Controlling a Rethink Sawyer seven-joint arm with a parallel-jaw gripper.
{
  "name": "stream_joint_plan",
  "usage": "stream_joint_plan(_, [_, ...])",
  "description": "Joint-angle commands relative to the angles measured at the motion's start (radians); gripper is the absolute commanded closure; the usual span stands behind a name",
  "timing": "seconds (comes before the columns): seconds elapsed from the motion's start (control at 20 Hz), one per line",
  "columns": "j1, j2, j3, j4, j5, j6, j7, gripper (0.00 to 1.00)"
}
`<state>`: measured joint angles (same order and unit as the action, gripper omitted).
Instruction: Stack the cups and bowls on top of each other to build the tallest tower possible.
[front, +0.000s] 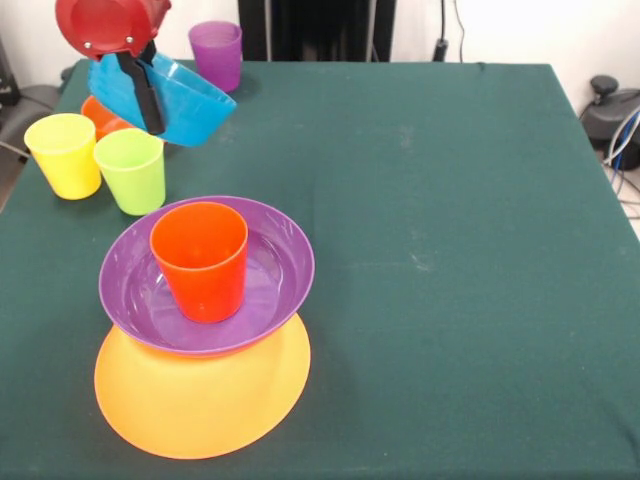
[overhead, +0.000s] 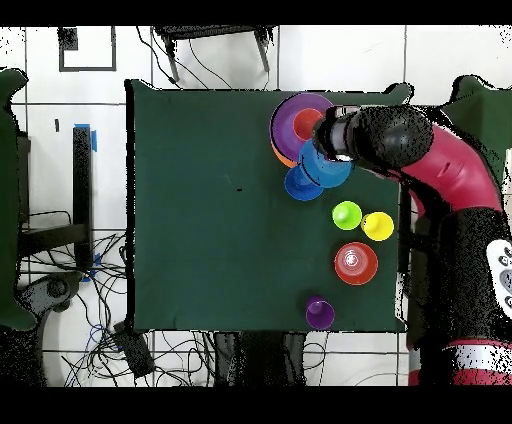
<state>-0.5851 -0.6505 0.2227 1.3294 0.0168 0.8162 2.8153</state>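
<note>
3 pieces make up the tower (front: 205, 330) so far: the very large yellow-orange bowl (front: 200, 405) upside down at the bottom, the wide purple bowl (front: 270, 275) on it, and the orange-red cup (front: 200, 260) standing in that. In the front view it sits at the near left of the table (front: 450, 250).

I have the gripper (front: 145, 95) at the far left, its black fingers closed over the rim of the light blue bowl (front: 185, 100), which hangs tilted off the table. A small orange bowl (front: 100, 115) lies just behind it.

Left to stack, as I judge it: that blue bowl, the yellow cup (front: 63, 152) and lime green cup (front: 131, 168) standing together, the purple cup (front: 216, 52) at the far edge, and a dark blue bowl (overhead: 303, 184) that I see only from overhead. So roughly a third is done.

The table is covered in dark green cloth; around it the floor is pale tile with loose cables (overhead: 110, 310).
</note>
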Motion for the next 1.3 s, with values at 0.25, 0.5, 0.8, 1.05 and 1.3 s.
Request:
stream_joint_plan(0.25, [0.028,0.091,0.072,-0.101,0.004,0.123,-0.092,1.0])
stream_joint_plan(0.5, [0.037,0.113,0.077,-0.151,0.015,0.135,-0.079,1.0])
stream_joint_plan(0.8, [0.042,0.128,0.073,-0.178,0.018,0.141,-0.082,1.0])
stream_joint_plan(1.05, [0.037,0.137,0.077,-0.179,0.021,0.136,-0.097,1.0])
stream_joint_plan(1.3, [0.039,0.143,0.082,-0.173,0.029,0.124,-0.098,1.0])
